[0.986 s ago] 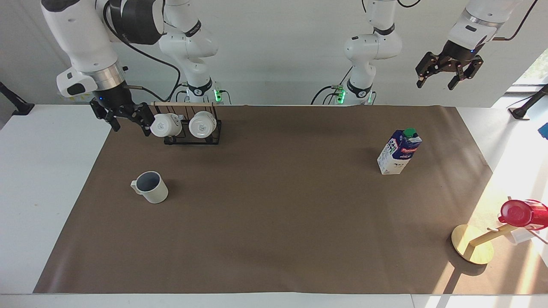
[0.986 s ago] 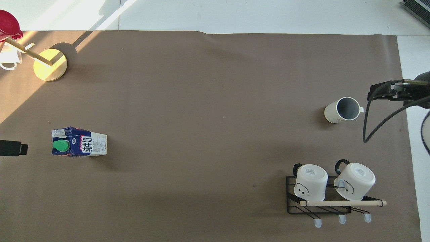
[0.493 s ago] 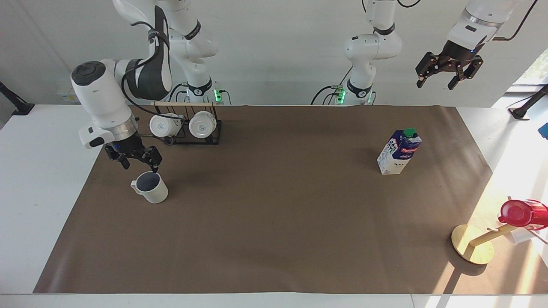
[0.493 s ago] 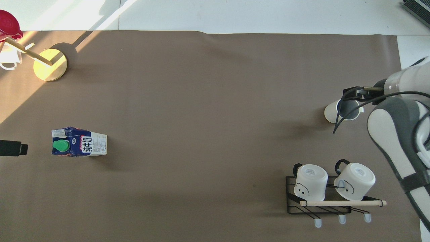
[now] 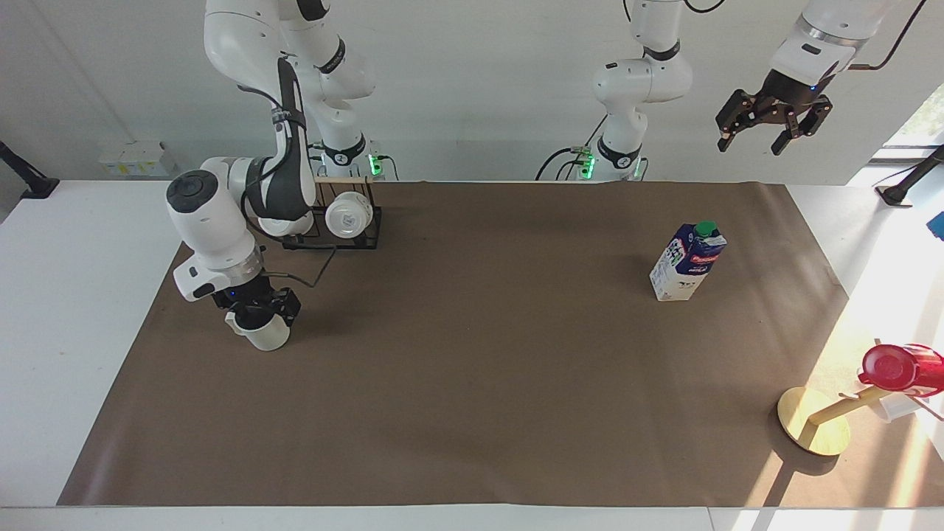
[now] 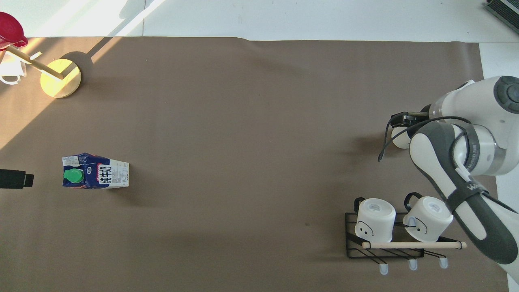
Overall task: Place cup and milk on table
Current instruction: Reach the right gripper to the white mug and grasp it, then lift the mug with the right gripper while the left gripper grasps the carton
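Note:
The off-white cup stands on the brown mat of the white table, toward the right arm's end. My right gripper is down on the cup's top, open, its fingers at the rim and hiding the inside. In the overhead view only a sliver of the cup shows beside the right gripper. The milk stands upright on the mat toward the left arm's end and also shows in the overhead view. My left gripper waits open, high over that end.
A black wire rack with two glossy white mugs stands near the right arm's base, nearer to the robots than the cup; it also shows from overhead. A wooden stand bearing a red cup is at the left arm's end.
My right gripper has come down from high above onto the cup's top. The cup, the milk and the left arm have not moved.

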You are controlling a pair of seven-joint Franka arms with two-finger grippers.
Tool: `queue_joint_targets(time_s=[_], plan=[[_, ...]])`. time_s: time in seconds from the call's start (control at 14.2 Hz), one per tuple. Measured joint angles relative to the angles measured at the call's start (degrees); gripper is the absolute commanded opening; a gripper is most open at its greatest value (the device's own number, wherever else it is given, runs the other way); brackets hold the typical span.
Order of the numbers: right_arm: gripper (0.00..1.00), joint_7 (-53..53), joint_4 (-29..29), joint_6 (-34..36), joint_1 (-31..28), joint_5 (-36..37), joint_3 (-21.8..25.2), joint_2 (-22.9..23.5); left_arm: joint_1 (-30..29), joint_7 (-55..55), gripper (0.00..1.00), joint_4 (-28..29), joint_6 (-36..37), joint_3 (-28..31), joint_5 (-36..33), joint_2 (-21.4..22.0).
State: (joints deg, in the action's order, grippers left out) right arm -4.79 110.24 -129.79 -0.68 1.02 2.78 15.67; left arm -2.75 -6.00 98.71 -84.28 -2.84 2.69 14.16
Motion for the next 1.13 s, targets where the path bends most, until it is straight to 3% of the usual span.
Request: queue_joint_targets(time_s=[0.14,0.42,0.85,1.13], plan=[[0.98,0.0,1.69,-2.51,0.05,0.0,0.0,0.83,0.0,0.0,1.0,0.0,0.01,0.0,0.0,0.0],[0.03,0.01,3.51,-4.13,0.18,0.02,0.0,1.14,0.0,0.0,1.0,0.0,0.02,-0.03,0.0,0.0],[0.0,0.02,3.52,-4.13,0.34,0.02,-0.07,1.13,0.16,-0.07,1.0,1.66,-0.81,-0.67,0.0,-0.03],[0.0,0.02,3.16,-4.1,0.4,0.01,-0.35,0.89,0.18,-0.24,1.0,10.96,-9.04,-0.75,0.0,0.91]])
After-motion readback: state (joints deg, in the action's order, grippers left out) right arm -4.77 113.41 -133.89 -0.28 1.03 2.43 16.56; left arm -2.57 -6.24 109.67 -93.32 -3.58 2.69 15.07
